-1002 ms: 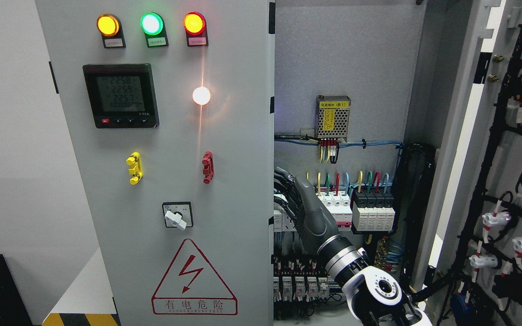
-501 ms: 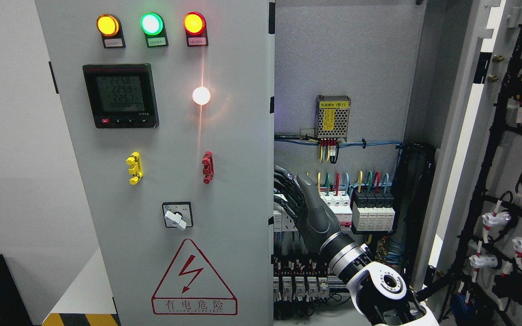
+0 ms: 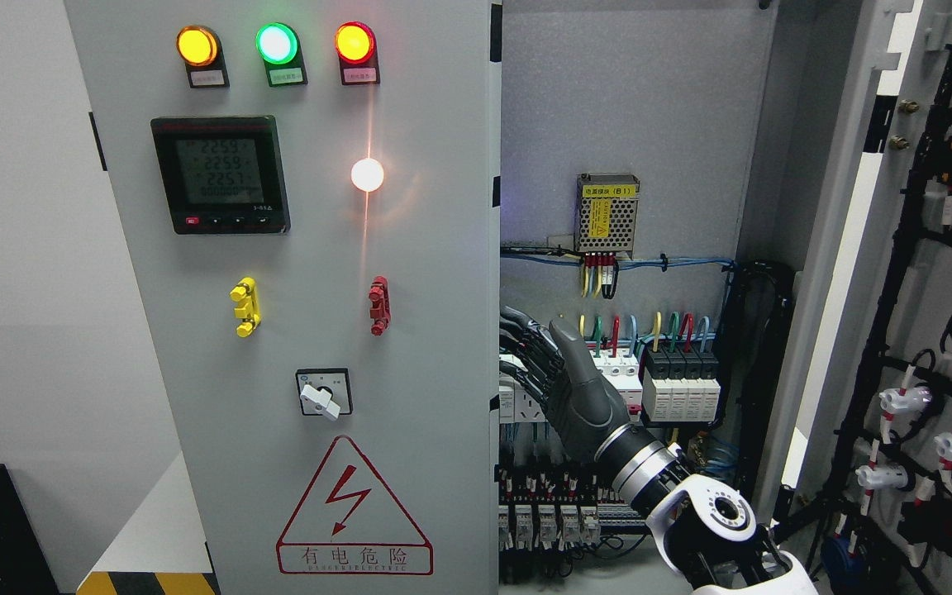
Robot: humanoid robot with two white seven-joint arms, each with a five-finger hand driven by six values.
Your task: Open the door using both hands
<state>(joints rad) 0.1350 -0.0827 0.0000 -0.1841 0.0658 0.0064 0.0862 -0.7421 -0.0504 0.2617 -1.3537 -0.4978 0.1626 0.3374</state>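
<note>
While my right arm comes in from the lower right of the frame, my right hand (image 3: 563,384) stands at the centre, just right of the left cabinet door (image 3: 319,330). Its fingers (image 3: 525,347) curl toward the door's right edge (image 3: 495,364); whether they grip it I cannot tell. This door fills the left half, closed, with four indicator lamps (image 3: 276,43) and a digital meter (image 3: 221,173). At the far right stands the right door (image 3: 922,330), wide open.

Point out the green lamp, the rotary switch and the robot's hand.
Green lamp (image 3: 277,43), head view, centre of its lens.
Rotary switch (image 3: 323,393), head view, white knob.
Right hand (image 3: 573,388), head view, back of hand.
</note>
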